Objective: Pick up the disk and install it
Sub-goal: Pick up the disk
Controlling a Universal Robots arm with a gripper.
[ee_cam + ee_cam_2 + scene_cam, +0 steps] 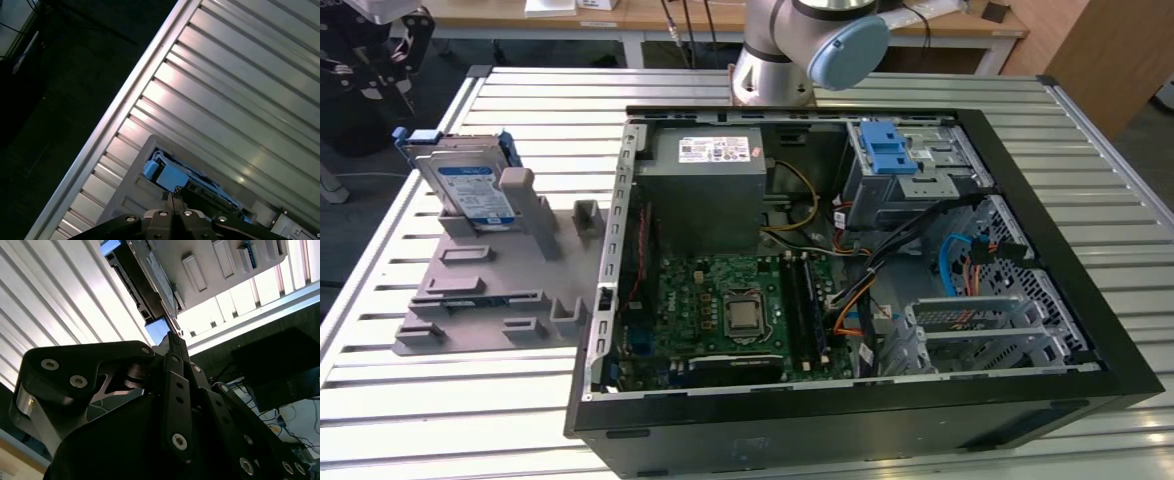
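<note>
1. Slatted metal surface point(520, 90) fills our exterior view, with wooden desks point(587, 12) running across the background.
2. We've got an open computer case point(1067, 400) lying on its side towards the exterior view's right, its insides facing up.
3. Inside it we spot the grey power supply box point(707, 190) at the far end, the green motherboard point(720, 300) below that, and the drive cage point(891, 150) with its blue latch in the far corner on the exterior view's right.
4. Over on the exterior view's left, apart from the case, sits a grey holder point(480, 300).
5. And there's the disk point(470, 185)! It stands on edge in the far end of that holder, its blue-and-white label turned our way and blue rails along its sides.
6. We see the arm point(787, 50) rising from the far edge of the surface, just behind the case.
7. Now to the first wrist view: the hand point(172, 197) looks down on the slats with its tips pressed together, pinching nothing.
8. The disk's blue end shows just past those tips, and we judge the hand to hang above the disk and apart from it.
9. In the second wrist view, we're looking past the hand's black linkages at the disk, which appears edge-on, slotted in the pale holder.
</note>
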